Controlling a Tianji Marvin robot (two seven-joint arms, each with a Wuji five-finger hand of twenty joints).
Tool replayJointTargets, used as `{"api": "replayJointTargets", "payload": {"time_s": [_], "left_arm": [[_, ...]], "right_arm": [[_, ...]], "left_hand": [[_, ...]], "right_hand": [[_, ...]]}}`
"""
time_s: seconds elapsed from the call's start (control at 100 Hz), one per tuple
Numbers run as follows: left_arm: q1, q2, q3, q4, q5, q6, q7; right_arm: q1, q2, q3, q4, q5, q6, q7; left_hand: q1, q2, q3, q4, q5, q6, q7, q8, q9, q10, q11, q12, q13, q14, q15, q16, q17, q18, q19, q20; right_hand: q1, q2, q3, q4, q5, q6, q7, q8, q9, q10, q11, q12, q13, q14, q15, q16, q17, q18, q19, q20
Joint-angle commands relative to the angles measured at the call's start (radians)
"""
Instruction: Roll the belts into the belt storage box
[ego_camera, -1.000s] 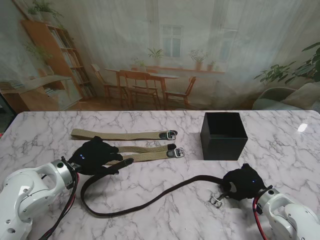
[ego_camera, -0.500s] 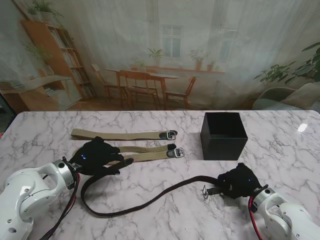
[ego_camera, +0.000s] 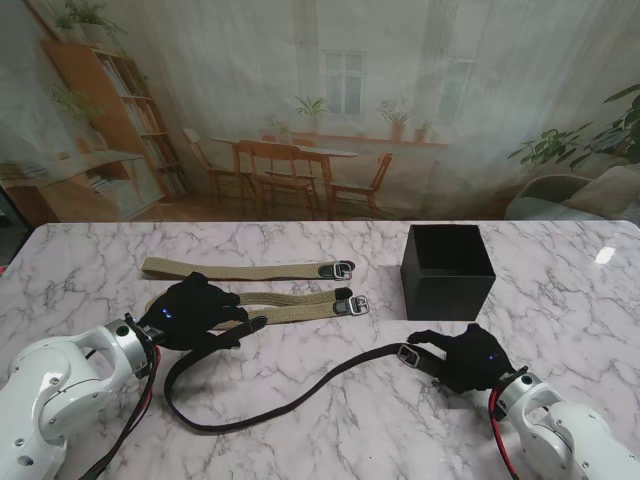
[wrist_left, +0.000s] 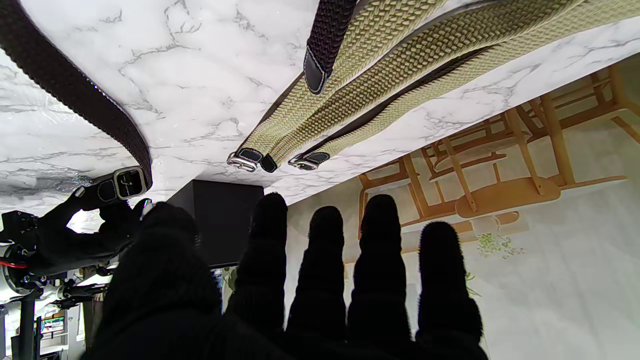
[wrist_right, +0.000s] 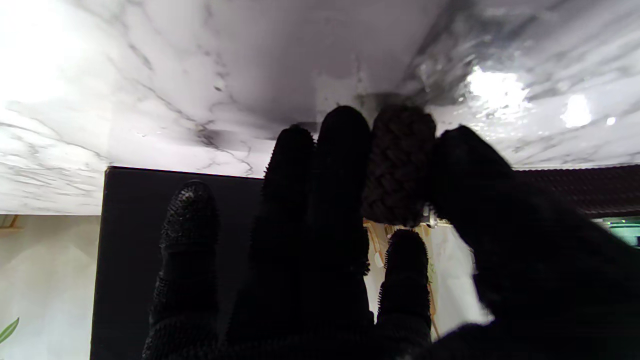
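White marble desk (ego_camera: 330, 420) in front of a printed backdrop of a sunny dining room. Right hand (ego_camera: 468, 357) low over the desk near me, fingers closed on the buckle end (ego_camera: 409, 353) of the dark brown woven belt (ego_camera: 290, 402) — thumb and fingertips pinching it, the strap's end showing between the fingers (wrist_right: 345, 165) in the right wrist view. From there the belt running leftward in a long loose curve, looping round near me and ending under the left hand (ego_camera: 190, 312). Left hand palm-down, fingers together and extended, hovering over the dark belt's tip and the near ends of the tan belts; no true grasp visible. Beyond it, two tan woven belts (ego_camera: 300, 305) lying flat, each folded in half, buckles pointing toward the black belt storage box (ego_camera: 447, 271), which stands open just beyond the right hand — nothing visible inside. Judged progress: barely begun. No belt rolled yet, none boxed; rolling of the dark belt apparently just starting from the buckle end, two tan ones untouched.
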Motion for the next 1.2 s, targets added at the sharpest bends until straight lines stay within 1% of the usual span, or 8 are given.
{"api": "replayJointTargets", "payload": {"time_s": [0.0, 0.15, 0.43, 0.56, 0.72, 0.86, 0.99, 1.19], "left_arm": [[0.003, -0.001, 0.001, 0.002, 0.002, -0.001, -0.012], [0.004, -0.001, 0.0, 0.003, 0.003, -0.001, -0.01], [0.007, -0.001, -0.002, 0.003, 0.003, 0.002, -0.006], [0.007, -0.002, -0.003, 0.003, 0.002, 0.0, 0.0], [0.008, -0.002, -0.005, 0.003, 0.004, -0.002, 0.0], [0.01, -0.002, -0.005, 0.002, 0.004, 0.0, 0.0], [0.01, -0.002, -0.004, 0.003, 0.003, 0.0, -0.001], [0.007, -0.002, 0.0, 0.005, -0.001, 0.001, -0.004]], "right_arm": [[-0.001, -0.008, -0.009, 0.018, 0.008, 0.003, -0.002], [0.008, -0.011, -0.018, 0.031, 0.024, -0.011, -0.015], [0.013, -0.013, -0.03, 0.035, 0.04, -0.01, -0.005], [0.009, -0.019, -0.03, 0.03, 0.062, -0.003, -0.005], [0.005, -0.021, -0.03, 0.026, 0.076, -0.005, 0.005], [0.001, -0.019, -0.027, 0.016, 0.083, -0.014, 0.044], [0.0, -0.015, -0.027, 0.01, 0.073, -0.013, 0.063], [-0.008, -0.007, -0.021, -0.018, 0.054, -0.028, 0.115]], "left_hand": [[0.007, 0.039, -0.014, 0.015, 0.004, 0.017, 0.002, 0.005, 0.01, 0.017, 0.001, 0.001, 0.002, 0.016, -0.015, 0.006, -0.016, 0.042, -0.025, 0.011], [0.007, 0.038, -0.014, 0.015, 0.003, 0.018, 0.001, 0.005, 0.01, 0.017, 0.001, 0.001, 0.003, 0.015, -0.015, 0.007, -0.017, 0.043, -0.026, 0.011], [0.012, 0.041, -0.013, 0.015, 0.005, 0.017, 0.002, 0.005, 0.011, 0.016, 0.002, 0.002, 0.004, 0.016, -0.015, 0.007, -0.018, 0.045, -0.027, 0.011], [0.013, 0.041, -0.013, 0.015, 0.003, 0.016, 0.002, 0.004, 0.011, 0.017, 0.002, 0.002, 0.004, 0.016, -0.014, 0.007, -0.019, 0.044, -0.028, 0.011], [0.014, 0.041, -0.012, 0.016, 0.003, 0.017, 0.002, 0.004, 0.012, 0.017, 0.003, 0.002, 0.005, 0.016, -0.014, 0.008, -0.018, 0.044, -0.029, 0.01], [0.015, 0.041, -0.013, 0.016, 0.003, 0.017, 0.002, 0.004, 0.013, 0.016, 0.003, 0.002, 0.006, 0.015, -0.014, 0.008, -0.019, 0.045, -0.029, 0.01], [0.016, 0.042, -0.012, 0.016, 0.003, 0.017, 0.002, 0.004, 0.013, 0.016, 0.003, 0.002, 0.006, 0.016, -0.014, 0.008, -0.019, 0.045, -0.03, 0.01], [0.015, 0.043, -0.012, 0.016, 0.004, 0.018, 0.002, 0.004, 0.013, 0.016, 0.003, 0.002, 0.005, 0.016, -0.014, 0.008, -0.021, 0.046, -0.033, 0.009]], "right_hand": [[0.059, 0.062, 0.111, 0.086, -0.055, -0.029, 0.01, -0.004, 0.068, -0.002, 0.091, 0.021, 0.095, -0.001, 0.083, 0.02, 0.007, 0.016, 0.021, -0.011], [0.103, 0.149, 0.106, 0.134, -0.014, -0.168, 0.007, -0.013, 0.064, 0.031, 0.123, 0.031, 0.119, 0.029, 0.108, 0.035, 0.004, 0.038, 0.021, -0.01], [0.139, 0.205, 0.102, 0.137, 0.026, -0.172, -0.064, -0.038, 0.061, 0.055, 0.128, 0.042, 0.142, 0.049, 0.128, 0.047, 0.005, 0.048, 0.02, -0.004], [0.117, 0.188, 0.141, 0.137, -0.065, -0.036, 0.007, -0.009, 0.07, 0.063, 0.111, 0.009, 0.164, 0.06, 0.14, 0.044, 0.035, 0.049, 0.034, -0.001], [0.144, 0.222, 0.113, 0.134, -0.066, -0.156, 0.008, -0.016, 0.069, 0.076, 0.091, -0.022, 0.159, 0.079, 0.131, 0.038, 0.041, 0.084, 0.029, -0.007], [0.196, 0.268, 0.062, 0.138, 0.13, -0.185, -0.08, -0.048, 0.031, 0.087, 0.103, -0.004, 0.127, 0.093, 0.114, 0.038, 0.009, 0.115, 0.006, -0.007], [0.177, 0.262, 0.056, 0.14, 0.283, -0.218, 0.043, 0.035, 0.026, 0.076, 0.097, 0.01, 0.114, 0.078, 0.108, 0.039, -0.016, 0.117, -0.013, 0.001], [-0.158, 0.196, -0.042, 0.133, 0.388, 0.178, 0.087, 0.075, -0.016, 0.015, -0.012, -0.033, 0.041, 0.054, 0.053, 0.023, -0.056, 0.085, -0.029, 0.012]]}}
